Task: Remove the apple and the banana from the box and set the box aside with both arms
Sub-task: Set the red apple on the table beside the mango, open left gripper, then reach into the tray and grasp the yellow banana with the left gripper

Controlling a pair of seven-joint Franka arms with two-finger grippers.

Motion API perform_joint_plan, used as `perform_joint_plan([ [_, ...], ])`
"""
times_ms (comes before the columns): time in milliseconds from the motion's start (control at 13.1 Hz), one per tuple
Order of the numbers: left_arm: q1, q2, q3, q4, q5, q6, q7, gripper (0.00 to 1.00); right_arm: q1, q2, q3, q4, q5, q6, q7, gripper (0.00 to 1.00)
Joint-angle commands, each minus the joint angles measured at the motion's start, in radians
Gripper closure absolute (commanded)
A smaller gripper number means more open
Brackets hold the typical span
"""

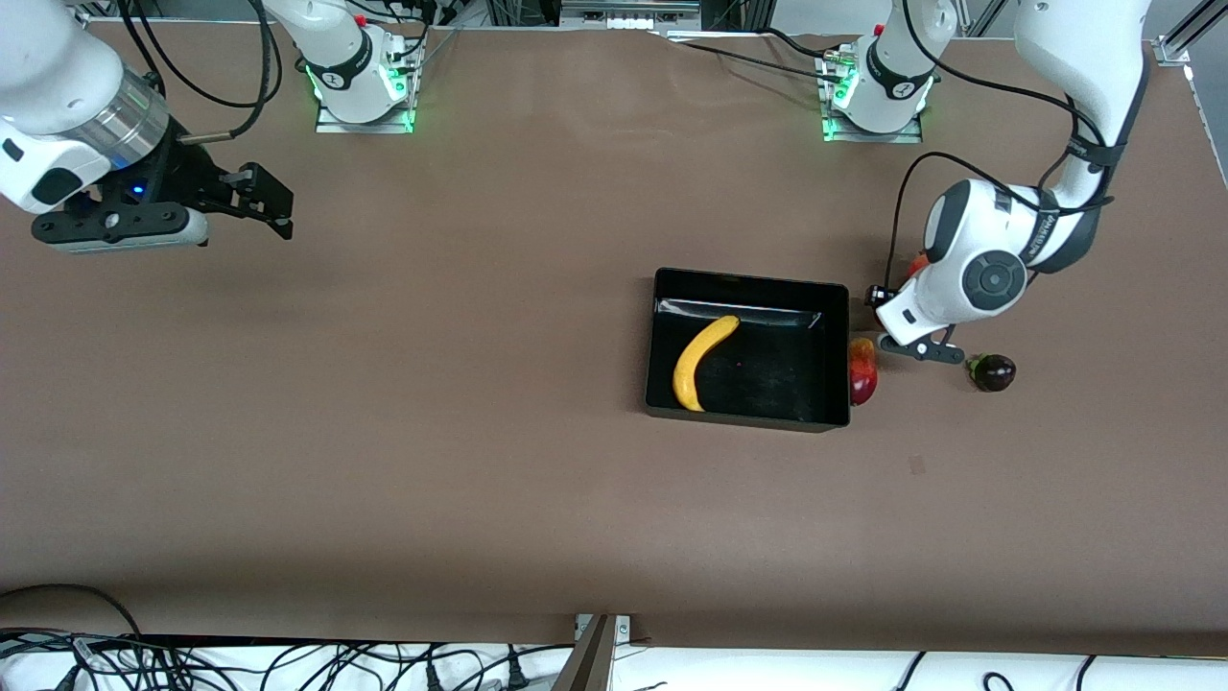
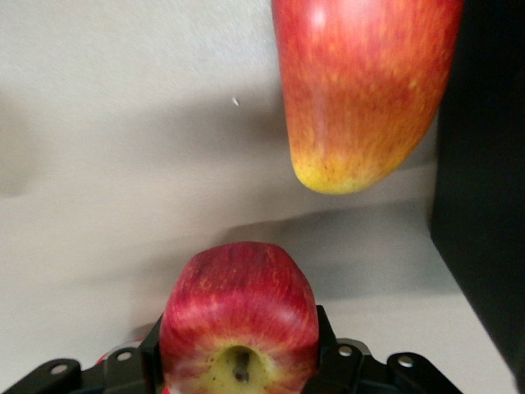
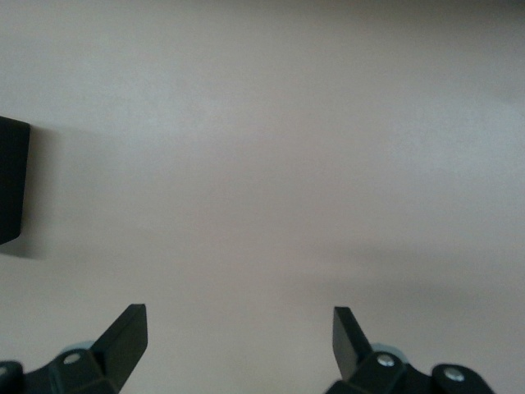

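The black box [image 1: 830,357] sits on the brown table with the yellow banana [image 1: 700,363] lying in it. My left gripper [image 1: 878,326] is low beside the box's wall toward the left arm's end, shut on the red apple [image 2: 238,304]. The apple is hidden under the hand in the front view. The red-yellow mango [image 1: 861,369] lies against the box's outer wall just ahead of the apple, and it also shows in the left wrist view [image 2: 365,90]. The dark mangosteen [image 1: 993,372] lies beside the hand. A red fruit [image 1: 918,261], perhaps the pomegranate, peeks out from under the arm. My right gripper [image 1: 278,206] is open and empty.
The right arm waits over bare table at its own end, away from the box. Its wrist view shows open fingers [image 3: 123,336] over bare table and a corner of the box [image 3: 12,180]. Cables run along the table's edge nearest the front camera.
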Motion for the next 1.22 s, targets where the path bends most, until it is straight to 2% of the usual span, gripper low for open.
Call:
perform_joint_plan([
  [0, 0.007, -0.025, -0.01, -0.046, 0.012, 0.062, 0.006, 0.14, 0.009, -0.009, -0.006, 0.016, -0.013, -0.015, 0.01, 0.0],
  [77, 0.004, -0.023, -0.012, -0.043, 0.013, 0.085, 0.027, 0.0, 0.006, -0.004, -0.007, 0.016, -0.013, -0.01, 0.013, 0.0],
  [306, 0.013, -0.057, -0.052, -0.001, 0.007, 0.06, 0.014, 0.0, -0.003, 0.007, -0.018, 0.018, -0.012, 0.011, 0.019, 0.0],
  [383, 0.01, -0.073, -0.069, 0.044, 0.007, 0.027, -0.005, 0.0, -0.005, 0.01, -0.018, 0.018, -0.013, 0.027, 0.017, 0.0],
  [536, 0.001, -0.072, -0.147, 0.169, 0.007, 0.005, -0.112, 0.0, -0.008, 0.014, -0.018, 0.018, -0.007, 0.039, 0.019, 0.0],
  [689, -0.042, -0.002, -0.216, 0.347, 0.007, -0.033, -0.248, 0.0, -0.003, 0.013, -0.017, 0.018, -0.009, 0.041, 0.019, 0.0],
  [842, -0.098, 0.089, -0.221, 0.528, 0.007, -0.175, -0.374, 0.0, -0.002, 0.014, -0.017, 0.018, -0.007, 0.041, 0.017, 0.0],
  [995, -0.17, 0.145, -0.222, 0.57, 0.006, -0.185, -0.445, 0.0, -0.002, 0.013, -0.017, 0.018, -0.007, 0.041, 0.019, 0.0],
  [1148, -0.23, 0.204, -0.222, 0.572, 0.006, -0.182, -0.569, 0.0, -0.002, 0.013, -0.017, 0.018, -0.007, 0.042, 0.017, 0.0],
])
